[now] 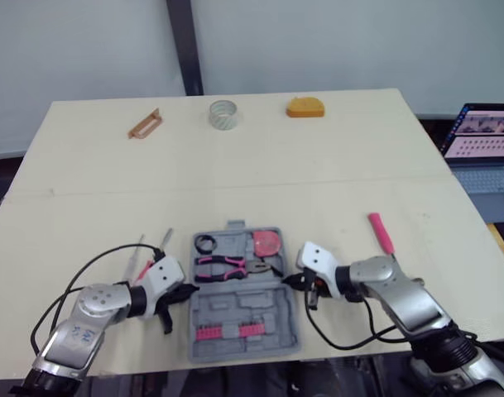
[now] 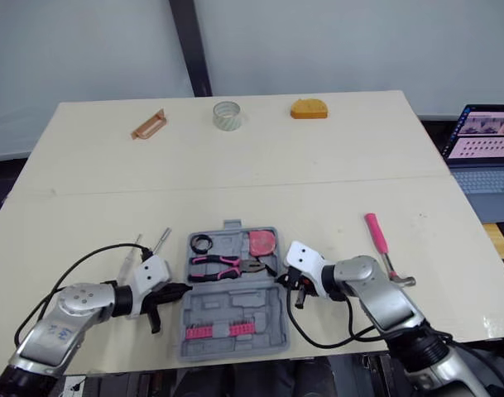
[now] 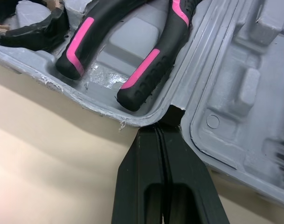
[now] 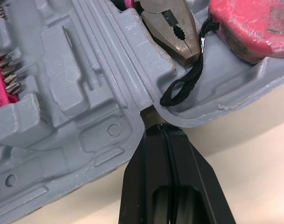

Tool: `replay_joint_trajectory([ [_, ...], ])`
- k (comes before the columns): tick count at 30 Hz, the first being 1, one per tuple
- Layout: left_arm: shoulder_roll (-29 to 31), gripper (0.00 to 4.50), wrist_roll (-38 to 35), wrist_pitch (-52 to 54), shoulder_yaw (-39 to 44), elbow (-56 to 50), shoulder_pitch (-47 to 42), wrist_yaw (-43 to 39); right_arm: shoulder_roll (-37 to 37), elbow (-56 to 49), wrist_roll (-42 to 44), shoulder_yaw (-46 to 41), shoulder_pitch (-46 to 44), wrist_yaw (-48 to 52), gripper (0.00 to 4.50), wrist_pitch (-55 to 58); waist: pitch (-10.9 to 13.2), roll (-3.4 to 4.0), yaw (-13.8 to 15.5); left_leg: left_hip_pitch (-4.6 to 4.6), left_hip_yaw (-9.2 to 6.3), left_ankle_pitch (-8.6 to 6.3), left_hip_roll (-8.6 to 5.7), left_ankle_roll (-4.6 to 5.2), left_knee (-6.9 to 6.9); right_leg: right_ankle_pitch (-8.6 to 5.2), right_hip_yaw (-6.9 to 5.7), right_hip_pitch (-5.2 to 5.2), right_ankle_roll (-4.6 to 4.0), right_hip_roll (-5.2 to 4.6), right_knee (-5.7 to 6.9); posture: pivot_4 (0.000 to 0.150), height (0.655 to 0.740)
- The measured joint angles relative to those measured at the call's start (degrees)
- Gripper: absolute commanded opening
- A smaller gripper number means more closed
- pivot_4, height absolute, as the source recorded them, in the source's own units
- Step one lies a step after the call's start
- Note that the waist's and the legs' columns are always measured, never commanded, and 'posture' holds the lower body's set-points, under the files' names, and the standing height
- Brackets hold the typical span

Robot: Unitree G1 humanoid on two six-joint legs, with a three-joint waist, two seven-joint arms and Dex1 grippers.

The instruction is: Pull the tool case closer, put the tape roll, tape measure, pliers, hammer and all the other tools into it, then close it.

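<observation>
The grey tool case (image 1: pixel 243 310) lies open near the table's front edge. Its far half holds a black tape roll (image 1: pixel 205 243), pink-and-black pliers (image 1: pixel 223 266) and a red tape measure (image 1: pixel 267 242). A pink strip of bits (image 1: pixel 229 332) sits in the near half. My left gripper (image 1: pixel 189 291) is shut, its tips touching the case's left edge at the hinge notch (image 3: pixel 172 114). Shut as well, my right gripper (image 1: pixel 289 281) touches the right edge at the hinge (image 4: pixel 151 114). A pink-handled hammer (image 1: pixel 381 233) lies to the right of the case, screwdrivers (image 1: pixel 144 248) to its left.
At the table's far edge stand a clear tape roll (image 1: pixel 223 114), a yellow-orange block shaped like a slice of bread and an orange-brown handle-shaped tool (image 1: pixel 145 124). A laptop (image 1: pixel 483 136) sits off the table to the right. Bare tabletop lies between the case and the far things.
</observation>
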Motion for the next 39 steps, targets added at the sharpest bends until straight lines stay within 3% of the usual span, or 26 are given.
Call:
replay_joint_trajectory([
  [39,-1.9,0.04,2.0,-3.0,-0.7,4.4,-3.6,0.2,2.1,4.1,-1.6,-0.8,-2.1,-0.3,0.02,-2.2,0.0,0.0,-0.2,0.04,0.0,0.0,0.0,0.0,-0.02,0.0,0.0,0.01,0.0,0.0,0.02,0.15,0.74],
])
